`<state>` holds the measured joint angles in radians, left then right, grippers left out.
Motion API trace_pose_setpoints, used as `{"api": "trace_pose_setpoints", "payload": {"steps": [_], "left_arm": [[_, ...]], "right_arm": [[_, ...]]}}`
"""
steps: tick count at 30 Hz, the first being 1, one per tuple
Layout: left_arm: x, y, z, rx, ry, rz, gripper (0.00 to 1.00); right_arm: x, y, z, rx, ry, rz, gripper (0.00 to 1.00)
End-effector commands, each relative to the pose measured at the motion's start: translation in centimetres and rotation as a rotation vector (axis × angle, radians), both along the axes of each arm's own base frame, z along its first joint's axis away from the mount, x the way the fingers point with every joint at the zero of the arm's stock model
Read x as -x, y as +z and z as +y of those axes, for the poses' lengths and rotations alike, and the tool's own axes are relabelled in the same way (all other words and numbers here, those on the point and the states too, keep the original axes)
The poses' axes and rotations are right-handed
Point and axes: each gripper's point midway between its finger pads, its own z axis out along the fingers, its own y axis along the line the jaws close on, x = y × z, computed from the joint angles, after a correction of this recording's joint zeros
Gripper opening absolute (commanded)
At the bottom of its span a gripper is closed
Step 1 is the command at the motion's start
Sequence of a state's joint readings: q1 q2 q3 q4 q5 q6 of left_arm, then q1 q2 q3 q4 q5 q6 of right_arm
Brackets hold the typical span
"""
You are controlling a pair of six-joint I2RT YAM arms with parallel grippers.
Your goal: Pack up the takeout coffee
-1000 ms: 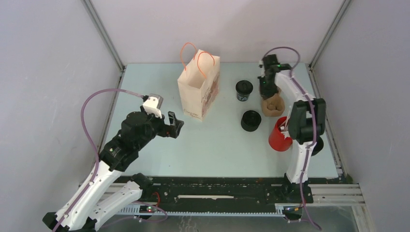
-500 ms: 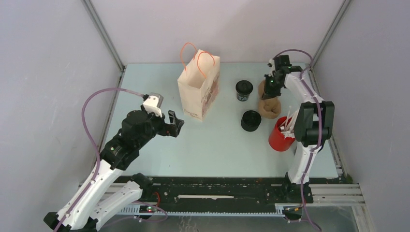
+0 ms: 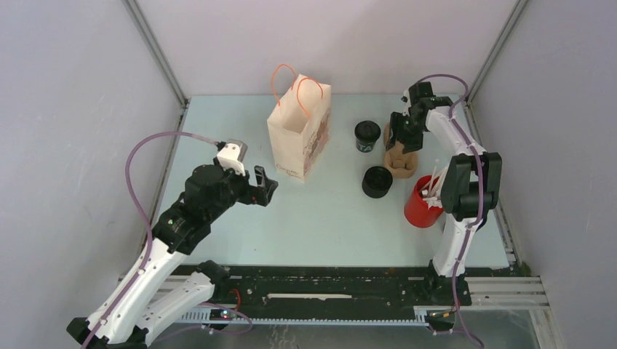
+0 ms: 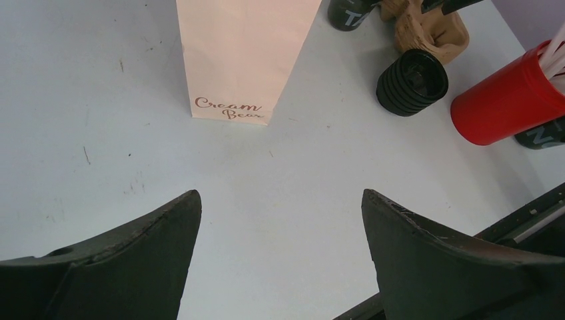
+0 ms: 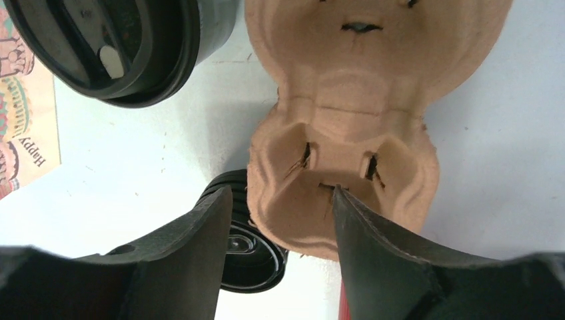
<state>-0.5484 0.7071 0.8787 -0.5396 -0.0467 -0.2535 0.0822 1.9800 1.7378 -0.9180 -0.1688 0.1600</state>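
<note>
Writing on the tan paper bag says "Cream Bear", with the left gripper spread high nearby and the right gripper spread over the brown pulp cup carrier.

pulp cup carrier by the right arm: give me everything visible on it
The cup carrier is tan moulded pulp, matte and fibrous: two rounded wells joined by a narrower waist, short slits in their walls, no cup in it. It lies on the table, right rear, beyond the red cup. The right claw hangs over its near well, jaws open astride it; contact cannot be told.
</note>
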Motion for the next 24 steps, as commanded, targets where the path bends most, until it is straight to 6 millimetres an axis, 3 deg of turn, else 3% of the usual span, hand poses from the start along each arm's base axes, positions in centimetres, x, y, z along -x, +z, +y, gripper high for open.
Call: {"api": "trace_pose_setpoints", "payload": {"steps": [1, 10, 18, 19, 22, 24], "left_arm": [[-0.3, -0.4, -0.3, 0.01, -0.012, -0.006, 0.95], [-0.3, -0.3, -0.3, 0.013, -0.009, -0.008, 0.95], [-0.2, -0.4, -0.2, 0.011, -0.008, -0.009, 0.95], [-0.2, -0.4, -0.2, 0.009, -0.007, -0.007, 0.95], [-0.2, -0.4, -0.2, 0.011, -0.008, -0.008, 0.95], [-0.2, -0.4, -0.2, 0.011, -0.01, -0.008, 0.95]], "right_arm": [[1.4, 1.8, 0.9, -0.006, 0.035, -0.01, 0.63], [1.9, -0.4, 1.6, -0.012, 0.059, 0.042, 0.58], [0.7, -1.6, 2.1, -0.028, 0.062, 0.058, 0.41], [0.6, -1.7, 2.1, -0.03, 0.056, 0.061, 0.4], [0.5, -1.8, 1.8, -0.012, 0.051, 0.063, 0.52], [0.4, -1.9, 1.7, -0.009, 0.053, 0.06, 0.52]]}}
